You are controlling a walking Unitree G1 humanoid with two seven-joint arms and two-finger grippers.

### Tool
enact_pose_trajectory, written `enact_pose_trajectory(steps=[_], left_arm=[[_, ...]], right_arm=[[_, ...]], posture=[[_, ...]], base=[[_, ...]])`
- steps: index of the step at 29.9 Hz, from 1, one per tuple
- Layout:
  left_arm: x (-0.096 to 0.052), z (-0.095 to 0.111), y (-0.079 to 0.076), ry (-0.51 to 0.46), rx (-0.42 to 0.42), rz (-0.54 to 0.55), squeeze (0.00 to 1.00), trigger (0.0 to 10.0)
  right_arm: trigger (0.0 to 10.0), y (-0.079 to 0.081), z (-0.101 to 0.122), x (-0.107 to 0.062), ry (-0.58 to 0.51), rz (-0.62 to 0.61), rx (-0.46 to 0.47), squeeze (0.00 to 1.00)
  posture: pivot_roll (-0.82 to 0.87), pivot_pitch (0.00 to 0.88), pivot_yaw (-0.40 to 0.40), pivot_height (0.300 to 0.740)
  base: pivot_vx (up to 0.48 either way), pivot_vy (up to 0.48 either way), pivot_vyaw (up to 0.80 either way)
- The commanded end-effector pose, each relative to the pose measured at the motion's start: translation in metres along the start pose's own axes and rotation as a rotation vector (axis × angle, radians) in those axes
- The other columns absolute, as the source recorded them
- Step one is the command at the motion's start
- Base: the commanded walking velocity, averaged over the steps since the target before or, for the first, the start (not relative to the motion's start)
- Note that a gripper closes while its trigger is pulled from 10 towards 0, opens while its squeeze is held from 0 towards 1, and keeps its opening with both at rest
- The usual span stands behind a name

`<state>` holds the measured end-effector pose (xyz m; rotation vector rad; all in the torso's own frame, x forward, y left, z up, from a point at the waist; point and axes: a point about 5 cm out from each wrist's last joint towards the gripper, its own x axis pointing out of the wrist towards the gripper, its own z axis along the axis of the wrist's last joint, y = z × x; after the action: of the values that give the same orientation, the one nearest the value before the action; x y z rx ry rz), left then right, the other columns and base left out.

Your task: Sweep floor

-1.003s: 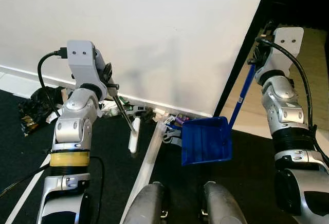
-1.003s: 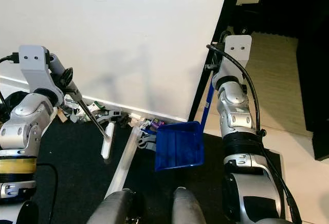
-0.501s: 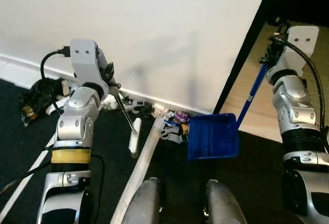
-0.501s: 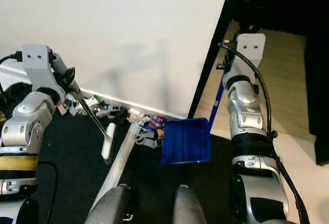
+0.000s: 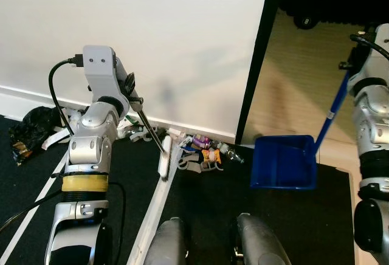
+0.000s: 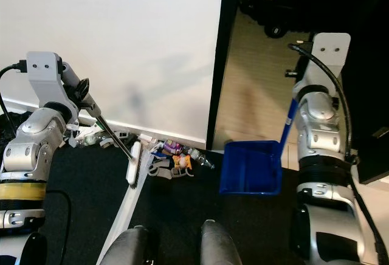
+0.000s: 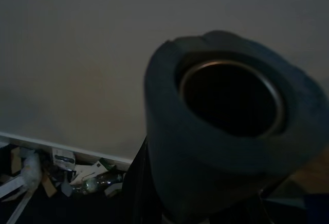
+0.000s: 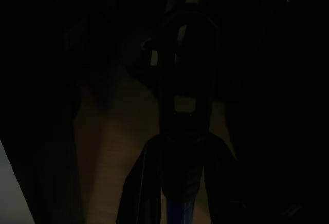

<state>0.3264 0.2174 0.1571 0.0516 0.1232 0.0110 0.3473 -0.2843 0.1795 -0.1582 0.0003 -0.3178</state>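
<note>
My left gripper (image 5: 130, 92) is raised near the white wall and shut on the thin metal handle of a broom. Its white brush head (image 5: 164, 161) rests on the black floor by the baseboard. The left wrist view looks down the handle's dark padded end (image 7: 231, 131). A pile of small litter (image 5: 205, 152) lies along the baseboard, just right of the brush head. My right gripper (image 5: 354, 65) is shut on the blue handle of a dustpan (image 5: 284, 163). The pan hangs right of the litter, by the doorway, with a gap between them. The dark right wrist view shows the handle's top (image 8: 182, 111).
A crumpled black bag (image 5: 29, 132) and more scraps (image 5: 67, 128) lie at the left along the wall. A white strip (image 5: 157, 201) runs across the black floor. A black door frame (image 5: 254, 64) opens onto a wooden floor (image 5: 304, 76). My legs (image 5: 206, 244) show below.
The camera has swung to the right, showing more doorway. The dustpan has moved right, away from the litter. The brush head now lies at the white strip, closer to the pile.
</note>
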Motion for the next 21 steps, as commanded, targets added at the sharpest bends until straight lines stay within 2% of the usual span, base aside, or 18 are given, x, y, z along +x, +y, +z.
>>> enact_pose_trajectory(steps=[1,13,17,21], left_arm=[[0.0,0.005,0.006,-0.023,0.018,0.022,0.0,10.0],[-0.001,0.003,0.009,-0.009,0.03,0.015,0.0,10.0],[-0.002,0.005,0.011,-0.009,0.034,0.016,0.0,10.0],[-0.004,0.005,0.015,-0.001,0.047,0.011,0.0,10.0]], right_arm=[[10.0,0.003,0.002,0.002,-0.012,0.013,-0.003,0.0],[10.0,0.005,-0.01,0.003,-0.031,0.036,-0.103,0.0],[10.0,0.009,-0.009,0.004,-0.05,0.049,-0.126,0.0],[10.0,0.02,-0.003,0.007,-0.11,0.083,-0.125,0.0]], posture=[[-0.01,0.074,0.058,0.74],[0.01,0.104,0.069,0.74],[0.02,0.123,0.077,0.74],[0.03,0.16,0.087,0.74]], base=[[0.0,0.0,0.0],[0.0,0.0,0.0],[0.0,0.0,0.0],[0.0,0.0,0.0]])
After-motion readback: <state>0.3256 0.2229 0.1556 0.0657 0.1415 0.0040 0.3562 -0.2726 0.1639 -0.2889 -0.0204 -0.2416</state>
